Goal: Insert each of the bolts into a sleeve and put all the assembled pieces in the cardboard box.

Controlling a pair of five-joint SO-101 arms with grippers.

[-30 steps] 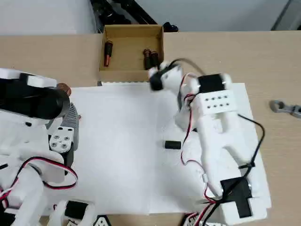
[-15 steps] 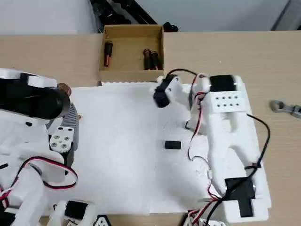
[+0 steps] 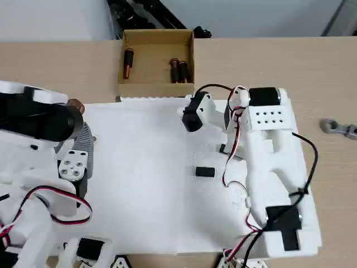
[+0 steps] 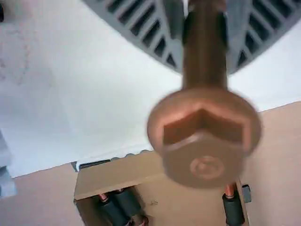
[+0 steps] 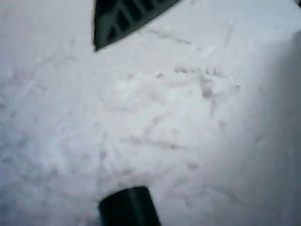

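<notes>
The right arm (image 3: 271,146) pulls back from the cardboard box (image 3: 156,88). A second ago the right gripper (image 3: 193,116) hung at the box's near right corner. Now it sits clear of the box wall, over the white foam sheet (image 3: 139,167) and closer to the black sleeve (image 3: 204,171). The arm's white links swing toward the sheet's right edge. Most of this travel falls in the first half second, with only a slight drift since.

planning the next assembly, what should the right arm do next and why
Probably lower the right gripper onto the black sleeve lying loose on the foam: the left gripper holds a bare bolt that needs it.
</notes>
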